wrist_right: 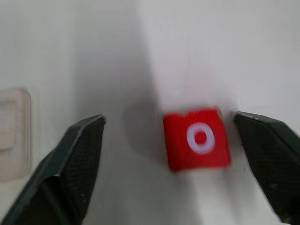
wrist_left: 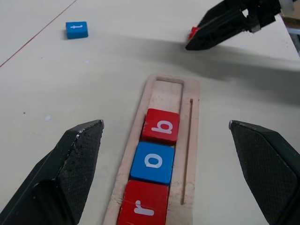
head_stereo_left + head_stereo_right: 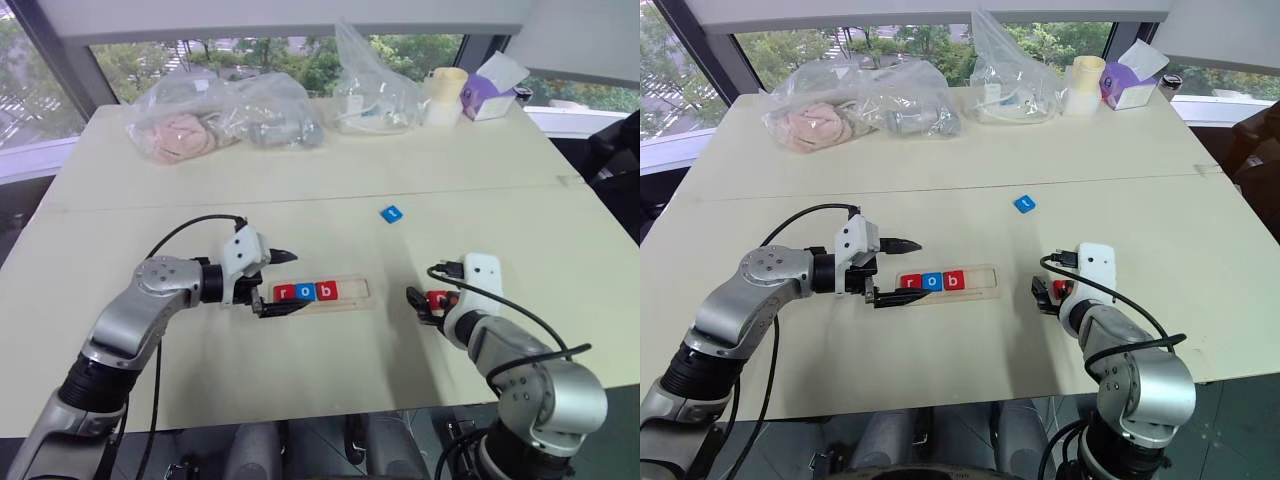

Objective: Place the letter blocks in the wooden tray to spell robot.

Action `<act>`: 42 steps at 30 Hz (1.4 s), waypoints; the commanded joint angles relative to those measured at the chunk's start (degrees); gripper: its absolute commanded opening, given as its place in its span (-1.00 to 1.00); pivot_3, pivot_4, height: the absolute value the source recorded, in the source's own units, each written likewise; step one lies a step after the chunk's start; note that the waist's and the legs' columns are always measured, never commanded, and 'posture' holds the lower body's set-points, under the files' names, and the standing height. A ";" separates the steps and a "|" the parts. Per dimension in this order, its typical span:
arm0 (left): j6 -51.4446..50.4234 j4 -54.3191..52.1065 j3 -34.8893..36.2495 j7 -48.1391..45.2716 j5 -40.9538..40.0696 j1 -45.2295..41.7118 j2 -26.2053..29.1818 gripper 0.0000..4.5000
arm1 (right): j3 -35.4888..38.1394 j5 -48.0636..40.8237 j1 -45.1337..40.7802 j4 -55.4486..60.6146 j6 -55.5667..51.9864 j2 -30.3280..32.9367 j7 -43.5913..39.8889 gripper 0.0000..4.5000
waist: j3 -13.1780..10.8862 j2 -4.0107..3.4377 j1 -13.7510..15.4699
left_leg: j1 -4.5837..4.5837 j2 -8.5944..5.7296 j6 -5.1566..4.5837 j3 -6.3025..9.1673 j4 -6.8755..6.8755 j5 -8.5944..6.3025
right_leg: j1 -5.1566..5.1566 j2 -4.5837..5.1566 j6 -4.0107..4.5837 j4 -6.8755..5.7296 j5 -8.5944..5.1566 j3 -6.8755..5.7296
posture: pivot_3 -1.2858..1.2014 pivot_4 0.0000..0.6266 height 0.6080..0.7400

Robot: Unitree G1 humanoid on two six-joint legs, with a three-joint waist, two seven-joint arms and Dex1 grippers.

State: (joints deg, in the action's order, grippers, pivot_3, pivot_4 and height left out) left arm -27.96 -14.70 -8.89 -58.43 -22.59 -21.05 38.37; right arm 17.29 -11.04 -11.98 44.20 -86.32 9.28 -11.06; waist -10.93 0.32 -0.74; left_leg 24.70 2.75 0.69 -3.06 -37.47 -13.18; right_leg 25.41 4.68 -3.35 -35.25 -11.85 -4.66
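On the bench in front of me, the wooden tray already has r, o and b sitting in a row from its left end, so two slots at the right end are empty. My left fingers are spread wide around that left end of the tray, one on each side, holding nothing.

Over on the right, my right fingers are wide open too, with the red o block lying flat on the bench between them, closer to one finger than the other. Nothing is gripped. The blue t block sits well apart, further back on the bench.

What worries me: the red o is off-centre between my fingers, so if I close now one finger probably hits first and shoves or spins it instead of pinching it square. A crooked grip means it likely jams on the tray rim or bumps the b when I try to drop it in. My left fingers straddling the tray could also nudge it.
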 commanded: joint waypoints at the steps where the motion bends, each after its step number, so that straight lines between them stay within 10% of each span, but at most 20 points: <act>1: 0.79 -2.72 0.85 -4.53 -1.71 0.76 2.96 1.00 | 3.05 -7.58 0.15 -4.88 16.96 14.92 -19.44 0.97 | -0.01 0.02 0.14 | 0.02 -0.02 0.00 0.00 0.00 0.00 | -0.01 0.01 -0.01 0.04 0.00 0.00 | 0.03 -0.52 1.00; 9: -1.06 -8.15 -0.27 -12.65 -5.05 1.51 8.38 1.00 | -3.80 -5.18 9.07 -30.84 62.47 39.77 -54.39 0.97 | -0.01 0.14 0.08 | -0.07 -0.06 -0.02 -0.07 0.29 0.00 | -0.09 -0.10 -0.21 0.15 -0.19 -0.03 | 0.03 -0.52 1.00; 22: -4.23 -12.68 1.42 -7.75 -5.74 4.76 8.36 1.00 | -17.69 3.27 -5.61 -63.84 92.73 41.43 -65.66 0.86 | -0.04 0.19 0.18 | -0.26 -0.05 -0.02 -0.15 0.14 0.01 | -0.26 -0.10 -0.16 0.10 -0.12 0.01 | 0.03 -0.52 1.00; 29: -4.85 -13.61 3.05 -6.70 -6.23 6.15 9.56 1.00 | -19.32 2.50 -8.31 -67.12 94.65 41.81 -68.43 -0.49 | -0.03 0.18 0.24 | -0.34 -0.05 -0.01 -0.11 -0.14 0.01 | -0.41 -0.09 -0.15 -0.03 -0.10 0.00 | 0.03 -0.52 1.00; 42: -4.63 -10.80 2.64 -6.68 -5.68 3.86 9.57 1.00 | -26.70 -2.22 -20.42 -46.85 65.56 34.84 -66.58 -0.50 | -0.04 0.16 0.71 | -0.31 0.02 -0.01 0.00 -0.32 0.01 | -0.20 -0.17 -0.04 -0.55 -0.10 0.01 | 0.03 -0.52 1.00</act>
State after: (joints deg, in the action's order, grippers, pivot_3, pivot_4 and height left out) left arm -33.18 -25.28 -7.21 -64.92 -28.06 -16.58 47.56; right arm -8.24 -12.73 -31.79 -4.24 -18.59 44.86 -77.90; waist -10.97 0.49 -0.03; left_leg 24.40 2.77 0.69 -3.05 -37.79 -13.18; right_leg 25.21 4.52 -3.37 -35.80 -11.98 -4.67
